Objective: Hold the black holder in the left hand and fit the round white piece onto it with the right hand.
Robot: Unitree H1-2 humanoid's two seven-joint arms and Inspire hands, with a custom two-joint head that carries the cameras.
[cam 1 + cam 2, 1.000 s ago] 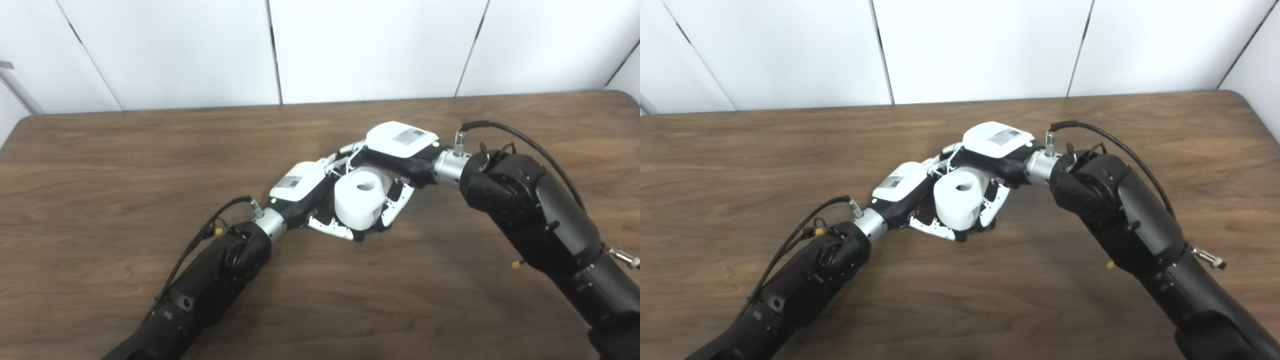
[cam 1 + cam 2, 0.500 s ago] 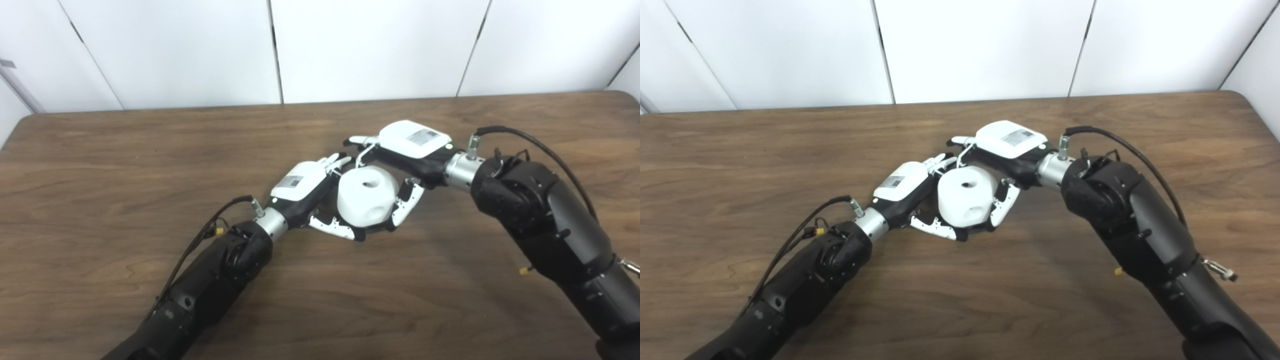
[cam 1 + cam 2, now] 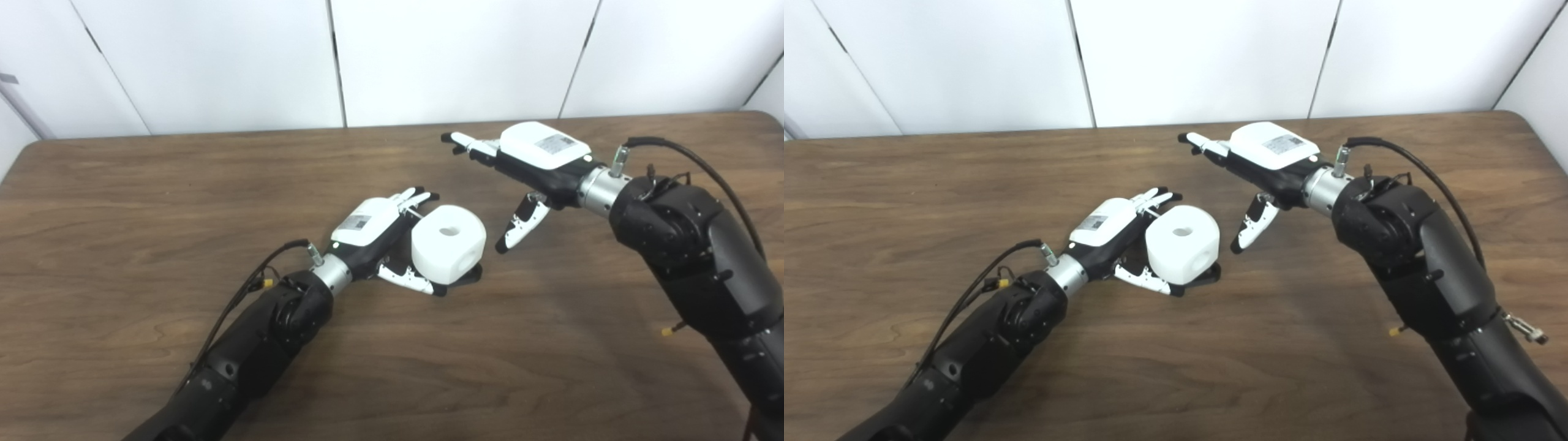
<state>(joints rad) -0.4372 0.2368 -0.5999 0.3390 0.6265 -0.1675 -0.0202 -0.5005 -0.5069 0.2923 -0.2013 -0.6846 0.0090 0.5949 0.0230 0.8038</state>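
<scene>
The round white piece (image 3: 448, 244), with a hole in its top, sits on the black holder (image 3: 469, 279). Only the holder's dark foot shows, at the piece's lower right. My left hand (image 3: 373, 228) grips this assembly from the left, with its fingers (image 3: 418, 197) behind the piece and its thumb in front at the base. My right hand (image 3: 534, 160) hovers open to the right and further back, apart from the piece. Its fingers are spread and its thumb hangs down.
The brown wooden table (image 3: 153, 202) carries nothing else in view. White wall panels stand behind its far edge. The table's right corner shows at the far right in the right eye view.
My right hand has let go of the white piece, opened, and drawn back to the right and up. The piece stays on the holder in my left hand, which has barely moved.
</scene>
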